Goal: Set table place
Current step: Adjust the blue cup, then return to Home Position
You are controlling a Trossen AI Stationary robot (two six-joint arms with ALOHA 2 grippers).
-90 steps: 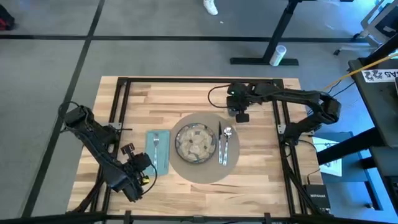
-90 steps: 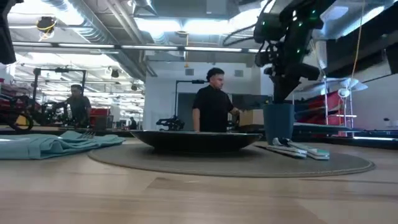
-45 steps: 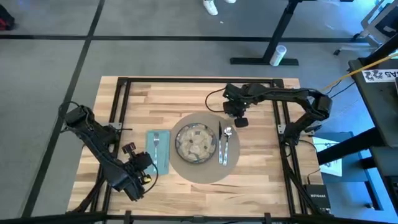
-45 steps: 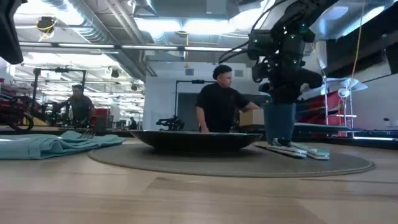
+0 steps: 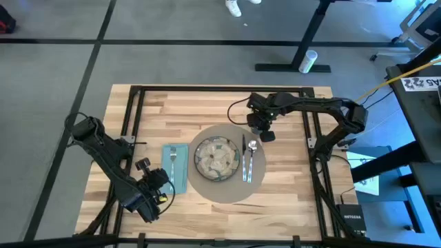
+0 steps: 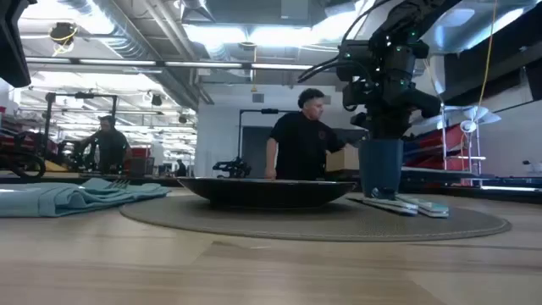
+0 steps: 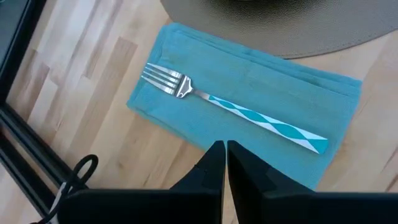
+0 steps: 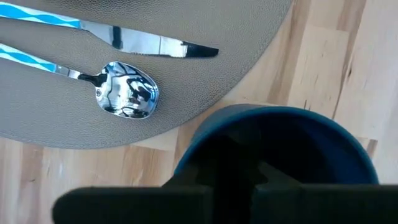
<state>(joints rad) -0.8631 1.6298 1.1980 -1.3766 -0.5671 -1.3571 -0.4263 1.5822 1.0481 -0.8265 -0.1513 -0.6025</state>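
Pale worktop (image 5: 165,110) is carrying the placemat (image 5: 227,193); at its upper-right edge my right end effector (image 5: 265,131) is gripping the blue cup (image 8: 277,146), while my left end effector (image 7: 225,163) is resting closed, lower left.

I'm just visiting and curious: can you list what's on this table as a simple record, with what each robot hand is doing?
Mat: round grey-brown placemat on light wooden table
Plate: speckled round plate centred on mat
Napkin: teal rectangular napkin beside mat, silver fork on it
Cutlery: silver knife and silver spoon on mat
Cup: small dark-blue cup at mat's edge
Right hand: shut on cup
Left hand: shut, near napkin
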